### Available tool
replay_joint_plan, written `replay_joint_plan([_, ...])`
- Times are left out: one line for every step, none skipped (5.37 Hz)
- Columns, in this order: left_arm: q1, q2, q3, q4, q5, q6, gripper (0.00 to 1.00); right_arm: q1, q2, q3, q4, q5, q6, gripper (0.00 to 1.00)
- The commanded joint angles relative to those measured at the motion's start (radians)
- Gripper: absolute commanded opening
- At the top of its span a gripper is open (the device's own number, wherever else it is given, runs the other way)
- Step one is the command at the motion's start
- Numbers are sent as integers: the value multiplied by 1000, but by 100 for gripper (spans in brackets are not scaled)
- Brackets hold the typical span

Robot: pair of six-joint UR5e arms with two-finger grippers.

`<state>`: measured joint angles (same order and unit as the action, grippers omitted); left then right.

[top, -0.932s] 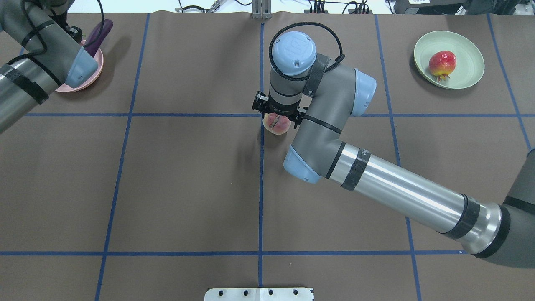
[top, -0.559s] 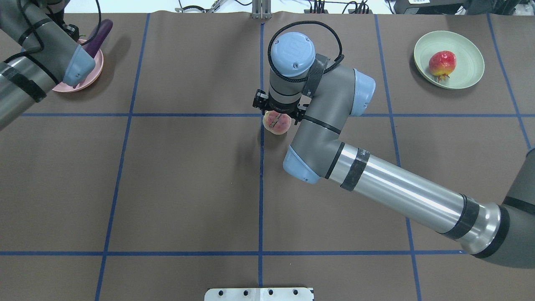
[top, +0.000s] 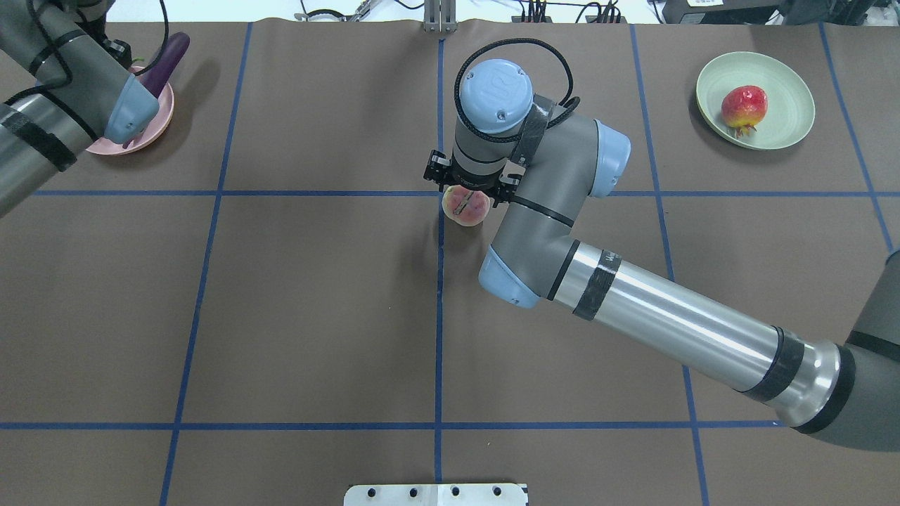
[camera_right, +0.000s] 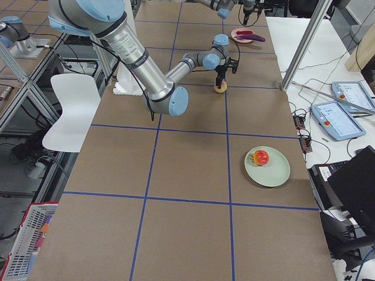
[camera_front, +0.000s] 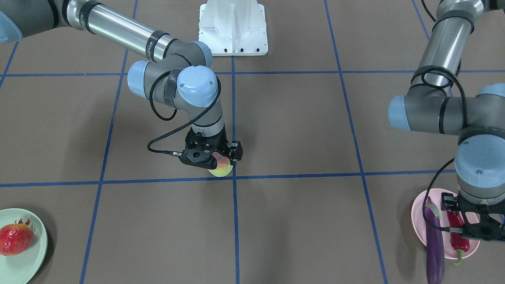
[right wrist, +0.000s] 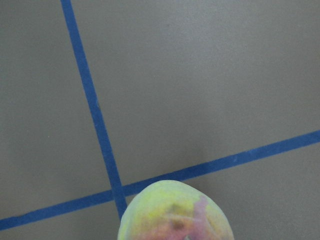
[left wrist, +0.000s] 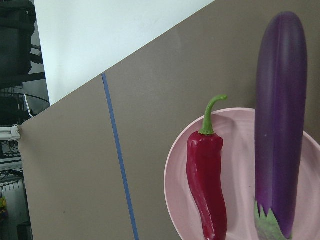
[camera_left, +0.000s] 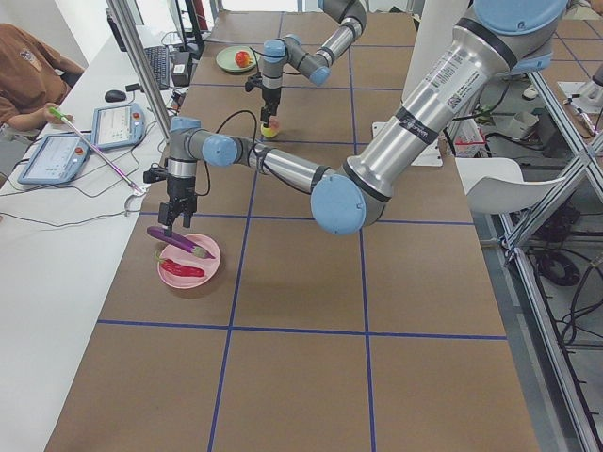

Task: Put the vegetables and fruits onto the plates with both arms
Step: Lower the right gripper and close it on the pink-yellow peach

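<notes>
Mid-frame, the right claw [camera_front: 217, 161] was open over the round yellow-and-pink peach [camera_front: 222, 170], likely to lift it.

The peach [top: 466, 207] is at the middle of the table [top: 316, 302], beside a tape crossing [top: 439, 193], under the right gripper [camera_front: 219, 161]. Far left, chili [left wrist: 206, 185] and eggplant [left wrist: 280, 125] lie side by side on one plate [left wrist: 240, 165], the eggplant overhanging its rim. Far right, a round fruit [top: 743, 107] rests on the other plate [top: 787, 105].
</notes>
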<state>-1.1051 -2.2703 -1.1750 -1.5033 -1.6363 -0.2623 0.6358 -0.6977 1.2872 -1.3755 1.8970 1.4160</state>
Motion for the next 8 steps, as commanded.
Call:
replay_joint_plan([-1,-2,-2,0,1,0,100,-4,-3,-18,35,-3,0,100])
replay_joint_plan([-1,-2,-2,0,1,-3,100,-8,-9,-29,35,-7,0,100])
replay_joint_plan([-2,0,-8,0,1,-3,100,-13,-8,-29,36,-7,0,100])
replay_joint_plan([-2,2,-11,0,1,-3,100,-24,-5,-29,36,-16,1,100])
replay_joint_plan([-2,2,-11,0,1,-3,100,-34,-5,-29,38,-21,1,100])
replay_joint_plan([-4,5,-18,0,1,-3,100,-35,-5,-29,38,-21,6,100])
replay_joint_plan([-4,5,-18,0,1,-3,100,-35,-5,-29,44,-21,11,60])
replay_joint_plan([-5,5,-20,0,1,-3,100,-35,-6,-29,62,-22,12,1])
